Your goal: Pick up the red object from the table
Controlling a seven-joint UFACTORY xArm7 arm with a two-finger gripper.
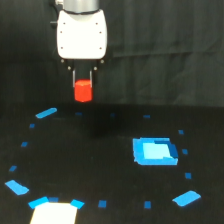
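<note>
End effector point(83, 86) upper left of frame, fingers pinching red object point(83, 92) clear above black worktop point(100, 150); block hangs below fingertips, pickup apparently achieved.

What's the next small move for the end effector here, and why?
Probably a short straight lift, grip kept shut. The end effector has the red object between its fingers, and the block already appears clear of the table, seen against the dark curtain. A little more height would confirm the hold. How far it hangs above the surface cannot be judged from this one view.
</note>
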